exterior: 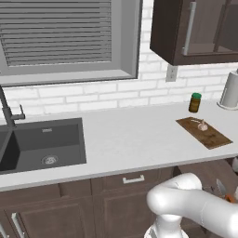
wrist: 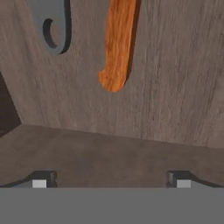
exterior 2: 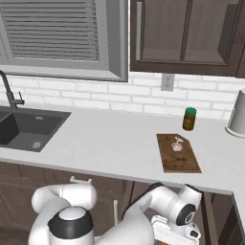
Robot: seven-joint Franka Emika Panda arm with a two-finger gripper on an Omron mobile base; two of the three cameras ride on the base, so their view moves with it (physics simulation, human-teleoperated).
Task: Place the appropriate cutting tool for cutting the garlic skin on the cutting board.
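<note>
Nearest to us, in the hand view, the tool hangs with its two tips spread wide apart and nothing between them, looking into a wooden drawer below the counter's front edge. Ahead of the tips lies an orange wooden handle, most likely the knife we want; its blade runs out of the frame, so we cannot confirm it. Beside it sits a grey metal piece with a rounded end that has a hole through it, which we cannot identify.

We judge the handle to be rigid, light and fairly grippy, being wood rather than metal. The best hold looks to be across its straight middle, away from the flared butt end, with the tips closing on its narrow sides. It lies flat on the drawer floor, so the tips must come low.

Farther off, on the counter toward its right end, the cutting board lies flat with the garlic resting on its far half. A green-lidded jar stands behind the board.
</note>
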